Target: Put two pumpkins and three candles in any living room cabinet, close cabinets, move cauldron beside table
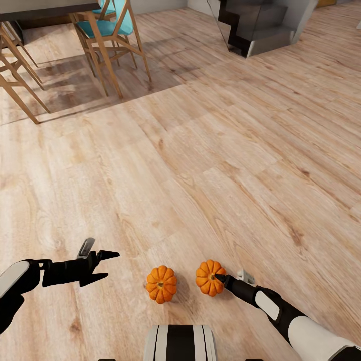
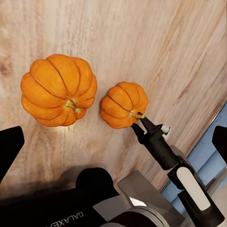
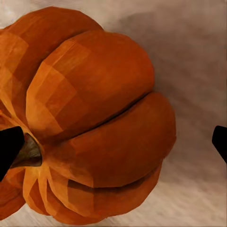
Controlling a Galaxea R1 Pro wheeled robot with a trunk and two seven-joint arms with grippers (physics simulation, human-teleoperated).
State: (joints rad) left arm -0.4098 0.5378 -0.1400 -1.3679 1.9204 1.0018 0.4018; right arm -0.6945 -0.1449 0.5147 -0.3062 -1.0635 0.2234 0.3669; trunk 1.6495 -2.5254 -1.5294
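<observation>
Two small orange pumpkins lie on the wood floor just in front of my base, the left pumpkin [image 1: 161, 284] [image 2: 57, 90] and the right pumpkin [image 1: 209, 277] [image 2: 123, 105] [image 3: 99, 118]. My right gripper [image 1: 219, 277] [image 2: 142, 126] is open and down at the right pumpkin's stem, one fingertip [image 3: 9, 151] by the stem and the other past the pumpkin's side. My left gripper [image 1: 109, 264] hangs open over bare floor left of the left pumpkin, with nothing between its fingers. The cabinet, candles and cauldron are out of view.
A dark table [image 1: 45, 7] with wooden chairs, one with a teal seat [image 1: 113, 27], stands at the far left. Dark stairs [image 1: 255, 25] rise at the far right. Wide wood floor [image 1: 200, 150] lies between. My base [image 1: 180, 343] is at the near edge.
</observation>
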